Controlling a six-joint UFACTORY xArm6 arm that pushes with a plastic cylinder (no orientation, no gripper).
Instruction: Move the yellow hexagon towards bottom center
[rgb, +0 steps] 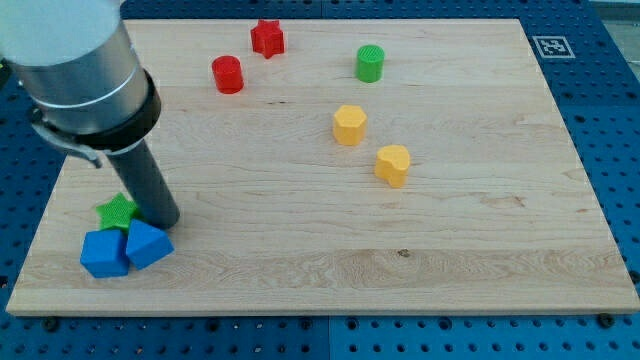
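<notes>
- Tip (166, 222) at near-left of counter (470, 250), touching green star (116, 210) and the right-hand blue block.
- No hand on the rod; it holds nothing.
- Yellow hexagon (349, 125) mid-counter, far from tip; second yellow block (392, 165) just right of it.

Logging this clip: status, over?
My tip at lower left, beside green star. Yellow hexagon untouched, upper middle. Yellow block sits just below-right of it.

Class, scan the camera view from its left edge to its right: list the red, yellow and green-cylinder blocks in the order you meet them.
red cylinder → red star → yellow hexagon → green cylinder → second yellow block
</notes>
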